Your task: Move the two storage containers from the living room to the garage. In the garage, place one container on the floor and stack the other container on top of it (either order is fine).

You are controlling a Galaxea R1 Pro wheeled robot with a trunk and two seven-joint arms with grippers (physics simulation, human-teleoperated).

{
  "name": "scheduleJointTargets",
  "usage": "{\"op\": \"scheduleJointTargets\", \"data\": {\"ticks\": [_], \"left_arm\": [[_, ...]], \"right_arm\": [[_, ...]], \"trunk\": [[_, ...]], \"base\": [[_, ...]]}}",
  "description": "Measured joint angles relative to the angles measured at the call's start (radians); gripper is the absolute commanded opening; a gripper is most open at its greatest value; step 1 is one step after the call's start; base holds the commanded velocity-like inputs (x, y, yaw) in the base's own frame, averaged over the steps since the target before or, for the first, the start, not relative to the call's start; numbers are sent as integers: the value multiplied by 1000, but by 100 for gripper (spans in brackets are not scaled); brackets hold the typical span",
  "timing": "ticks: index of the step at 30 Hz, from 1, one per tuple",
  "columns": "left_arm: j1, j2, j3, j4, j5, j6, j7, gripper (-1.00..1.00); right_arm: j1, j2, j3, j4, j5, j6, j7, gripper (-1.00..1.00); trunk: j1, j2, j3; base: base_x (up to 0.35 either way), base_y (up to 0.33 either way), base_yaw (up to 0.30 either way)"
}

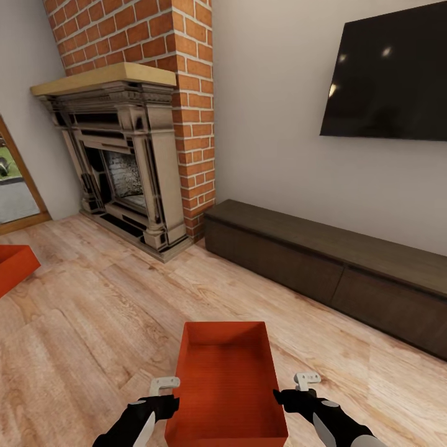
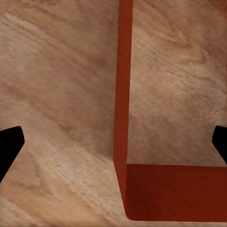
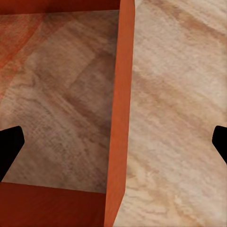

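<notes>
Head view: both grippers flank a bin on the living-room floor, ready to grasp.

From the left: a second bin (image 1: 13, 266) sits well apart at the frame edge, near a doorway; then the fireplace (image 1: 121, 161), the long cabinet (image 1: 329, 267) and the TV (image 1: 388, 74) on the wall. Low in the middle, the near bin (image 1: 226, 385) rests on the wood floor (image 1: 93, 310). The left gripper (image 1: 164, 386) hangs just beside its left wall, the right gripper (image 1: 307, 379) just beside its right wall. In each wrist view the fingers stand wide apart with a bin wall running between them, nothing clamped. The step looks like the first pick-up: next, each gripper should likely lower over its wall and close, both together, then lift level. Nothing blocks the grasp; the cabinet and fireplace ahead mean turning away to leave for the garage.
</notes>
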Motion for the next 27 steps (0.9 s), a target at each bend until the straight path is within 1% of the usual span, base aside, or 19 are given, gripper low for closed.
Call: {"op": "scheduleJointTargets", "data": {"ticks": [25, 27], "left_arm": [[0, 0, 0, 1, 0, 0, 1, 100], [0, 0, 1, 1, 0, 0, 1, 100]], "right_arm": [[0, 2, 3, 16, 1, 0, 15, 100], [0, 2, 3, 16, 1, 0, 14, 100]], "trunk": [[0, 0, 0], [8, -14, -6]], "base": [[0, 0, 0], [0, 0, 0]]}}
